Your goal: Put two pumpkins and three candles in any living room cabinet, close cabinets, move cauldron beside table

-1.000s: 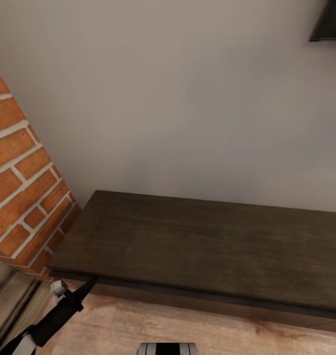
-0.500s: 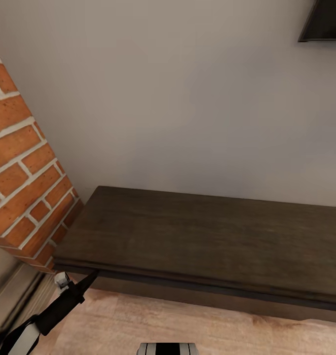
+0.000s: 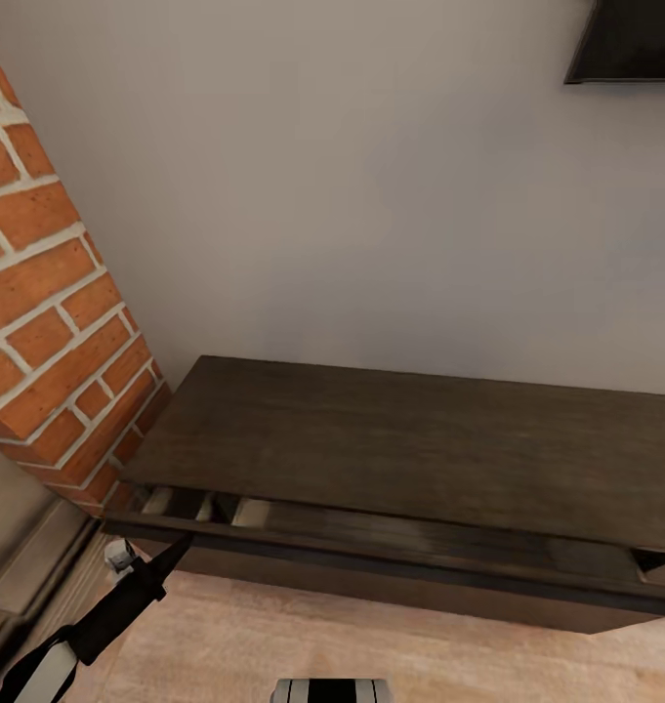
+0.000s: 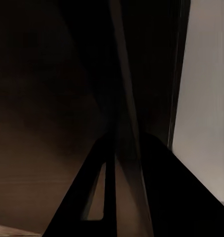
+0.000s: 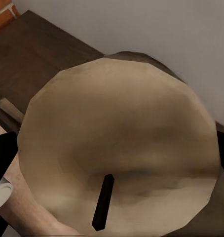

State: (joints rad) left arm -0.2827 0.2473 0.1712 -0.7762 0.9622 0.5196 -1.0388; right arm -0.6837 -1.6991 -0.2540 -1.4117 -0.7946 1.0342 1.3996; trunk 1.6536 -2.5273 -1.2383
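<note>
Cabinet: long dark wood unit against the wall, brick fireplace at its 9 o'clock end. Top drawer stands a narrow way out; pale patches of its inside show in the gap near the fireplace end, too little to say what, if anything, lies there.

Left hand sits at the drawer front's corner, at 7 o'clock in the head view, its dark fingers hooked at the upper edge. You cannot tell from either view whether they are spread or closed.

Right hand: its wrist camera looks onto the flat top of a beige candle with a dark wick. It seems to be gripping the candle, though the fingers are hidden.

Judgement: pull straight out, level, away from the wall. Keep the fingertip on the lip. Open wide enough for the candle to drop in upright without touching the cabinet top.
</note>
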